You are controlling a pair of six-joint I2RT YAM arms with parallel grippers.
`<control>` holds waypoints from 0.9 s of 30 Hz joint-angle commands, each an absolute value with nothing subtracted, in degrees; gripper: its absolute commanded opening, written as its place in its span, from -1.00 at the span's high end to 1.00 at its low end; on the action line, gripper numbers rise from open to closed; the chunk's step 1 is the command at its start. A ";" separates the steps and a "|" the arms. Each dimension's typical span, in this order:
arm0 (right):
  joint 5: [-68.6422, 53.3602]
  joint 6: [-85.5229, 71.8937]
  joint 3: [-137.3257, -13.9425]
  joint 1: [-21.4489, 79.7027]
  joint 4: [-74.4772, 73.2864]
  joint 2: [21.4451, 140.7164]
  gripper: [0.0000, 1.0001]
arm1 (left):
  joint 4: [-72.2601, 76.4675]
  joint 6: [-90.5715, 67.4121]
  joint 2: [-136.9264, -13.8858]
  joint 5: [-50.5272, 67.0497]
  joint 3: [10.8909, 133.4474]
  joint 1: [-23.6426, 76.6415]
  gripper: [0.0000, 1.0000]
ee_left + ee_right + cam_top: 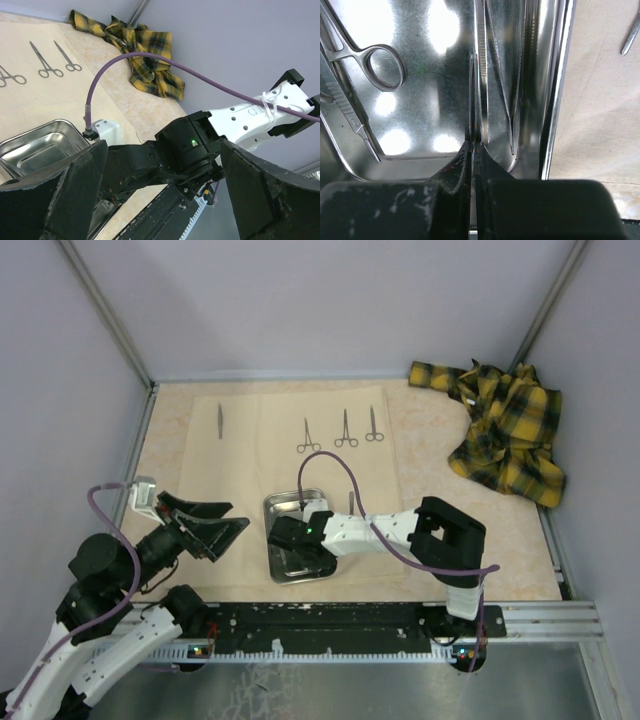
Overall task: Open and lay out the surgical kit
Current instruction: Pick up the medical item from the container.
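Found the right gripper pinched on a slim tweezer inside the steel tray, lower centre, its length running straight up-frame from the jaws. Found the left gripper spread wide, further left.

We noted white links, black joints and a purple cable on each arm. The left end effector and right end effector were matte black.
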State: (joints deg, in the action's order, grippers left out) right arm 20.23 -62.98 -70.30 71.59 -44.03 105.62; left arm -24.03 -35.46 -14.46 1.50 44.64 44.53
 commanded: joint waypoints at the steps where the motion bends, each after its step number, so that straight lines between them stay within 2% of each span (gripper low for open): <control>1: 25.01 -62.15 -72.97 72.05 -44.00 101.19 1.00 | -24.96 -34.39 -13.96 0.69 46.61 44.74 -0.99; 14: 27.24 -58.20 -71.77 70.09 -41.73 92.11 1.00 | -27.33 -34.15 -14.38 -0.88 46.05 44.73 -0.99; 27: 25.94 -54.27 -73.44 65.30 -39.60 88.42 1.00 | -32.10 -34.08 -21.11 -0.85 44.17 44.74 -0.99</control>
State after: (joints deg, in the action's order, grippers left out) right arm 24.01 -55.88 -70.30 67.05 -41.54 92.42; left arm -30.00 -34.65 -18.17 -0.47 44.82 44.53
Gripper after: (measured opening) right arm 0.010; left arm 0.997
